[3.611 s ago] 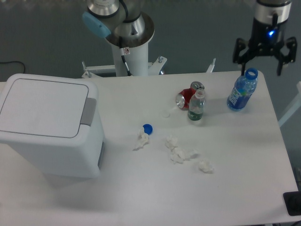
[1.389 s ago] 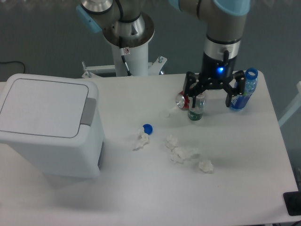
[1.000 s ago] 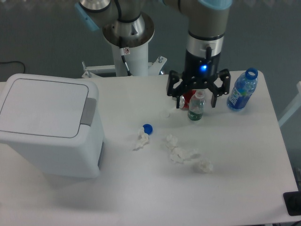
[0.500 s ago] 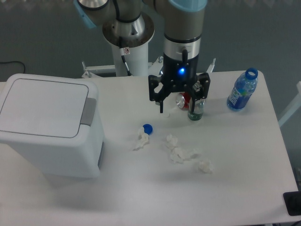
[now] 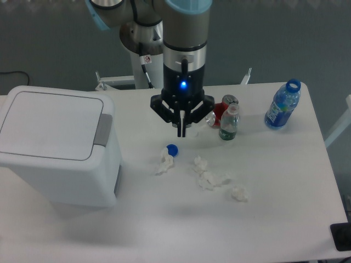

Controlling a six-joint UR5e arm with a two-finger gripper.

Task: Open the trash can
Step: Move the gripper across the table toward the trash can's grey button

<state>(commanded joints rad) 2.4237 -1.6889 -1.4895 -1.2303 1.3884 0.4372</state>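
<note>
White trash can — grey tab, black tool.

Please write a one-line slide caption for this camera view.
Gripper shut above the table's middle; trash can lid closed.

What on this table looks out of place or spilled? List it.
Crumpled tissue scraps lie scattered mid-table, a loose blue cap sits beside one scrap, and a red can lies tipped on its side by the small bottle. The trash can is shut, lid flat.

Blue bottle, red can, blue cap, crumpled tissues
</note>
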